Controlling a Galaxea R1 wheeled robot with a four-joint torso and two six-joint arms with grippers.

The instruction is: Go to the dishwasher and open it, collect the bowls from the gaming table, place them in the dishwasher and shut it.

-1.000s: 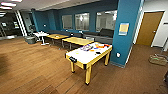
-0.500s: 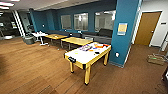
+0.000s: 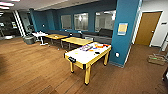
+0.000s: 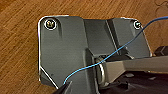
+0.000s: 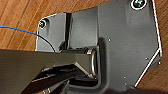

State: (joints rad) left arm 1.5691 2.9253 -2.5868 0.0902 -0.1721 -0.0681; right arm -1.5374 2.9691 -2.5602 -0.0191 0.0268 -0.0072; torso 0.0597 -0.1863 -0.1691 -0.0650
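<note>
Glossy white-topped, yellow-rimmed gaming table [image 3: 82, 56] lies ahead, slightly right, long axis receding (small bowls indistinct); gripper states cannot be told.

light: dim, ceiling fixtures [image 3: 6, 3] glow | glare: gaming table [image 3: 82, 55] top | focus: soft throughout

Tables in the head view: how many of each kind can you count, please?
Gaming table with white top and yellow rim: 1
Plain yellow-wood tables: 2
Small white table: 1
Total: 4
</note>
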